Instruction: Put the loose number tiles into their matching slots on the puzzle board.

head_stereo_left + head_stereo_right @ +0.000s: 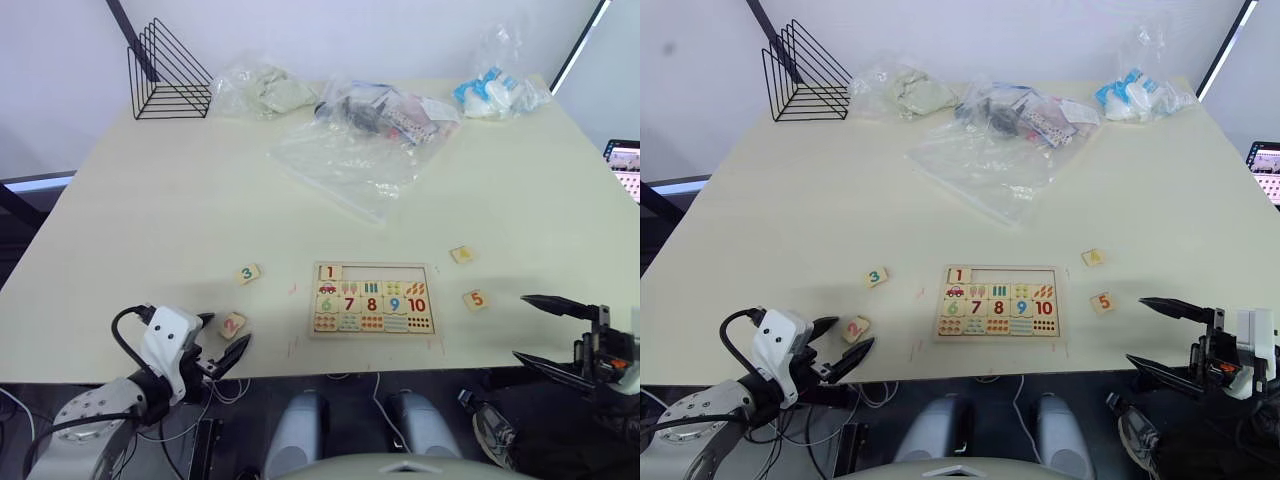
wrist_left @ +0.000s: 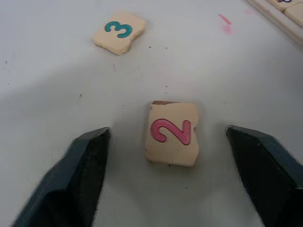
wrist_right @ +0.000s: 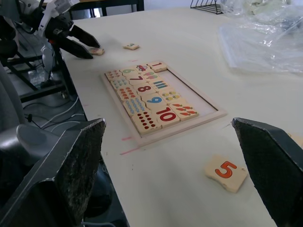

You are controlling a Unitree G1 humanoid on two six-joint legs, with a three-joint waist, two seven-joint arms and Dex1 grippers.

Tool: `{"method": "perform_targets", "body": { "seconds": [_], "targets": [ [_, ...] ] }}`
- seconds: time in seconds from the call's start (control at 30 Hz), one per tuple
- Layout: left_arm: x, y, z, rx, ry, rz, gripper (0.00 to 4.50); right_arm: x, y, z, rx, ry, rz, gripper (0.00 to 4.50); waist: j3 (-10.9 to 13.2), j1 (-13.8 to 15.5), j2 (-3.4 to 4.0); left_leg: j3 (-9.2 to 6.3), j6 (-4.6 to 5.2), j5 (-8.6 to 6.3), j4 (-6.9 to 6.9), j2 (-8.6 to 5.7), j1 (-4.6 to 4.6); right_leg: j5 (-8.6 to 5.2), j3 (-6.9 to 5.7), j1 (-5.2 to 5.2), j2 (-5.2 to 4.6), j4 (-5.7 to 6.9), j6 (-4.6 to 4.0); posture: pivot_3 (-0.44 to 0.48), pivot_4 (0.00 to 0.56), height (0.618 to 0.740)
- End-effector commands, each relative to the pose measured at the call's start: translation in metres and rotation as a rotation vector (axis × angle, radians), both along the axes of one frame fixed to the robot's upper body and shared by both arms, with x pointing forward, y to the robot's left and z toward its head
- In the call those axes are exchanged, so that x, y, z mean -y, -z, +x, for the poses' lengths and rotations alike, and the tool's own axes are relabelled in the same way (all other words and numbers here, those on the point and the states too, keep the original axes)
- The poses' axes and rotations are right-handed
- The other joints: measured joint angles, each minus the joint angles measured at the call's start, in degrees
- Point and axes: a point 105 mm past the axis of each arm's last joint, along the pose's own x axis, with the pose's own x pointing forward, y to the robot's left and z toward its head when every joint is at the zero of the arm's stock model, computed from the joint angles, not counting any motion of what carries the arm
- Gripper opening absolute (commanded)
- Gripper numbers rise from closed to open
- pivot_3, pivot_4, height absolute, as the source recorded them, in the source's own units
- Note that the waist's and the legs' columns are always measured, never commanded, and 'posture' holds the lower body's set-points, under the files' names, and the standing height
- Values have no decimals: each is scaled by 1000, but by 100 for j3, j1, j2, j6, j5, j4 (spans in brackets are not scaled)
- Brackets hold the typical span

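The puzzle board (image 1: pixel 372 299) lies flat near the front edge of the table (image 1: pixel 180 200). Its top row holds the tile 1 (image 1: pixel 330 272) in the slot at the far left; the other slots (image 1: pixel 385 271) of this row are open. The rows below are filled with picture tiles, the numbers 6 to 10 and dot tiles.

From the board, the tile 3 (image 1: pixel 248 273) lies at 9 o'clock, and the tile 2 (image 2: pixel 171 133) at about 8 o'clock, close to the front edge. The tile 5 (image 1: pixel 475 298) lies at 3 o'clock, and one more tile (image 1: pixel 461 254), whose digit I cannot read, at about 2 o'clock.

The left gripper (image 1: pixel 222 345) is at the tile 2 with its fingers (image 2: pixel 75 179) wide apart. In the left wrist view the tile lies flat on the table between the two fingertips and touches neither of them.

The right gripper (image 1: pixel 540 332) hangs at the front right corner of the table, its fingers apart also. The tile 5 is just beside it, toward the board, and is not touched.

Clear plastic bags (image 1: pixel 350 150) lie at 12 o'clock and a black wire rack (image 1: pixel 168 75) stands at about 11 o'clock, well apart from the board. The table between them and the board is bare.
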Motion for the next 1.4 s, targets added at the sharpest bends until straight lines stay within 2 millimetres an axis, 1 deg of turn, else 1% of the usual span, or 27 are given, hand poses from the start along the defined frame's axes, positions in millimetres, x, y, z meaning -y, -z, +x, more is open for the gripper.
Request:
{"method": "perform_targets", "body": {
  "seconds": [0.03,0.07,0.1,0.17,0.33,0.5,0.6,0.77,0.87,1.0,1.13,1.23,1.4],
  "targets": [
    [2,5,-3,-29,21,9,2592,-2,-12,0,42,-13,-11,4500,-1,-2,1,0,0,0,0,0,0,0,0,0,0,0,0,0,150,740],
    [3,6,-4,-30,25,9,2165,-2,-12,-1,41,-13,-11,4500,-1,-2,2,0,0,0,0,0,0,0,0,0,0,0,0,0,150,740],
    [3,6,-4,-32,28,10,1645,-2,-13,-1,41,-14,-11,4500,-1,-2,2,0,0,0,0,0,0,0,0,0,0,0,0,0,150,740],
    [3,6,-4,-33,32,10,1020,-3,-13,-2,39,-17,-10,4500,-1,0,2,0,0,0,0,0,0,0,0,0,0,0,0,0,150,740],
    [2,6,-3,-33,44,20,996,-5,-14,-6,36,-40,-4,4500,-1,-2,3,0,0,0,-1,0,0,0,0,0,-1,-2,0,0,150,740],
    [-1,0,1,-16,94,46,996,-6,-14,-9,38,-65,-1,4500,-1,1,3,0,0,0,-2,0,0,0,-1,0,-1,-2,0,0,150,740],
    [-2,-8,6,2,144,65,996,-9,-14,-9,45,-75,0,4500,0,4,3,-2,0,0,-2,0,-1,0,-3,0,-2,-3,0,0,150,740],
    [-4,-26,13,30,260,87,996,-14,-14,-10,52,-79,6,4500,3,1,3,-1,0,0,-2,1,-2,0,-3,-1,-1,-3,0,0,150,740],
    [0,-44,20,39,406,103,996,-18,-13,-11,63,-68,16,4500,6,7,-2,-2,0,0,-2,1,-3,0,-4,-1,-1,-3,0,0,150,740],
    [10,-69,39,62,572,141,996,-22,-13,-10,79,-19,35,4500,12,28,7,0,0,0,-3,1,-4,-1,-6,-1,-5,-5,-2,0,150,740],
    [16,-80,53,68,655,170,996,-26,-13,-10,90,11,42,4500,18,35,10,3,0,0,-2,-1,-9,0,-16,-1,1,-6,-2,0,150,740],
    [31,-91,67,80,726,163,996,-30,-14,-10,104,32,52,4500,22,39,6,6,0,0,-4,-8,-12,1,-20,-2,5,-5,-3,0,150,740],
    [55,-98,82,72,842,173,996,-36,-18,-9,126,51,61,4500,22,-19,7,10,0,0,-3,-11,-11,3,-15,-1,11,-2,-1,0,150,740]
  ]
}}
